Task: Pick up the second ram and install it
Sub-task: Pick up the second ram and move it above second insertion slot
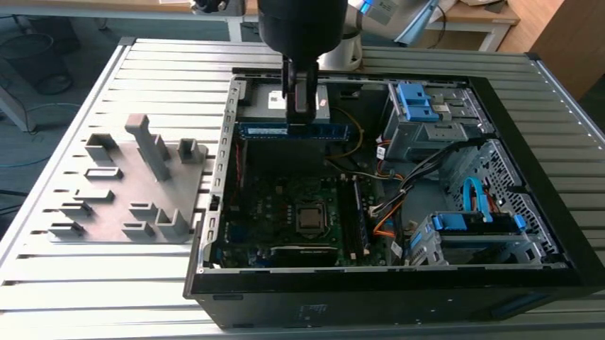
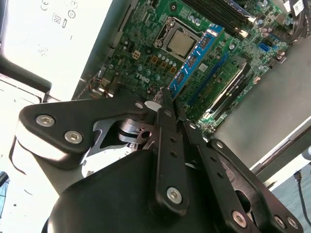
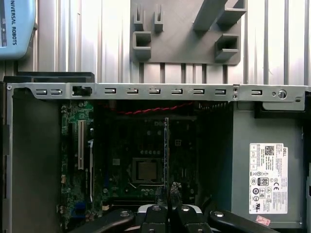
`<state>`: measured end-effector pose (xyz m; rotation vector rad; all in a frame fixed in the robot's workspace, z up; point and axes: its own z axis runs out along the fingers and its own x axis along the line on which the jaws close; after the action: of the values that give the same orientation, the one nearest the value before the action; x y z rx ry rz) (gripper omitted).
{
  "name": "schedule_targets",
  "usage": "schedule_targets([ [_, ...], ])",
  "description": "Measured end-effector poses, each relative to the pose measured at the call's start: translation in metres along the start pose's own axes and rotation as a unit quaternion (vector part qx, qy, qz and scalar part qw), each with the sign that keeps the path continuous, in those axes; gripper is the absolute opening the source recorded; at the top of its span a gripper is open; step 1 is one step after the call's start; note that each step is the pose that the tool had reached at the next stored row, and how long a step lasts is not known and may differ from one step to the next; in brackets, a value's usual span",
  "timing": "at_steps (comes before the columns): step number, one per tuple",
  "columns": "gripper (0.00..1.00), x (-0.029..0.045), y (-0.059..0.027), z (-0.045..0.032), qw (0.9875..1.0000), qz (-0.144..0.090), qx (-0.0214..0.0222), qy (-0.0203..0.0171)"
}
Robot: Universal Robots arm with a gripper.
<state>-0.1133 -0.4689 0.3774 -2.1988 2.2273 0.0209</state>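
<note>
A slatted metal bench (image 1: 161,78) spans the exterior view, bearing a grey plastic holder plate (image 1: 132,191) with upright blocks at the frame's left and, just beside it, an open black computer case (image 1: 397,283) across centre and right.

A: The gripper (image 2: 167,97) in the second wrist view is mostly matte black, with flat link bars (image 2: 170,155) running back from the jaws.

B: Silver screws (image 2: 174,195) dot every bar! There's a bare metal hub (image 2: 127,130) just behind the jaws.

A: Farther back from the jaws, the exterior view gives us a fat, rounded black housing (image 1: 302,25).
</note>
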Motion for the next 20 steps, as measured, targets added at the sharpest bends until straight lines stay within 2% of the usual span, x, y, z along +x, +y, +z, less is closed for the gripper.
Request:
schedule_targets([
  [2,0.14,0.0,0.0,0.0,1.0,0.0,0.0,-0.001],
  [3,0.14,0.0002,-0.0001,0.0,1.0,0.0,-0.0001,-0.0088],
  [5,0.14,0.0002,-0.0001,0.0003,0.9996,0.0,-0.0004,-0.0268],
  [6,0.14,0.0005,-0.0001,0.0008,0.9994,0.0,-0.0005,-0.0341],
  [8,0.14,0.0005,-0.0016,0.0022,0.9994,0.0,-0.0007,-0.0341],
  [13,0.14,0.0005,-0.012,0.0051,0.9997,0.0,-0.0024,-0.0262],
  [20,0.14,0.0008,-0.0159,0.0123,0.9997,0.0,-0.0027,-0.0228],
])
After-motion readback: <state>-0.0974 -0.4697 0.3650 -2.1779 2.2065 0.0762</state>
